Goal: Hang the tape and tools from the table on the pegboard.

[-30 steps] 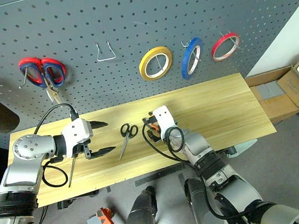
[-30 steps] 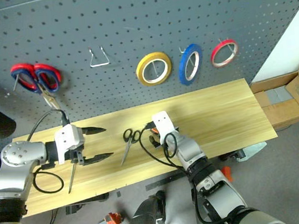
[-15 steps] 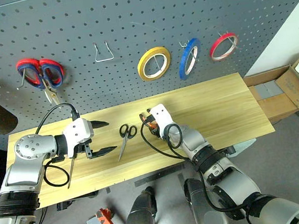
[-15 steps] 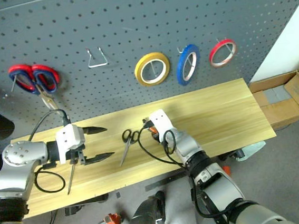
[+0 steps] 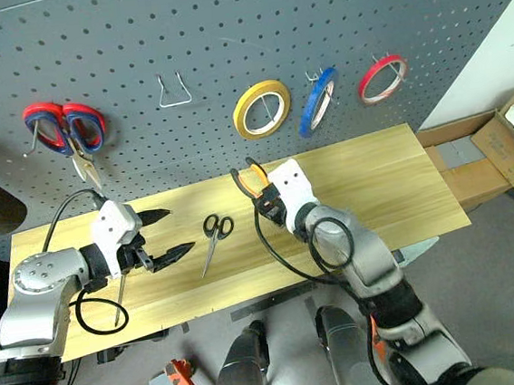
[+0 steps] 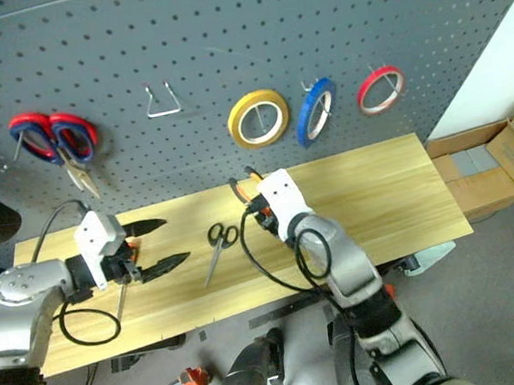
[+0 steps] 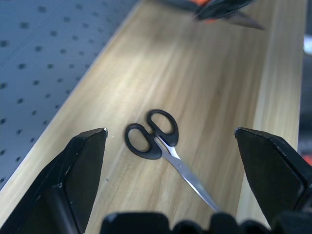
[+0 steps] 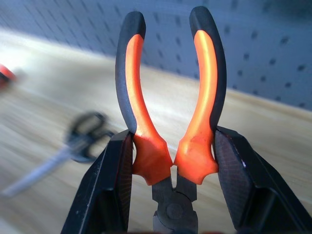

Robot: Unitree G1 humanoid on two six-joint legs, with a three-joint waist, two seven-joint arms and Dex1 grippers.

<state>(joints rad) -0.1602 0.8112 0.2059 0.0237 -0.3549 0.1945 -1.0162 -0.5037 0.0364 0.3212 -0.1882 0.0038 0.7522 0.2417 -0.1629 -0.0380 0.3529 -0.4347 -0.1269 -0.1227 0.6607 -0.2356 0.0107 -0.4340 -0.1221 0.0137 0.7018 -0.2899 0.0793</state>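
Glossy rubbery orange-and-black pliers [image 8: 170, 122] handles, matt wood-grain table [image 5: 375, 190], shiny metal scissors [image 7: 163, 146] blades.

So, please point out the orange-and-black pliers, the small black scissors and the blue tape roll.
orange-and-black pliers [image 8: 202, 73], right wrist view, one handle
small black scissors [image 7: 152, 134], left wrist view, finger loops
blue tape roll [image 5: 309, 119], left eye view, lower rim

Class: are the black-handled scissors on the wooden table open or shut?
Shut: the small black-handled scissors lie flat on the light wooden table, blades together as one strip, loops side by side.

Silver arms, white wrist blocks, looping black cables, black jaws.
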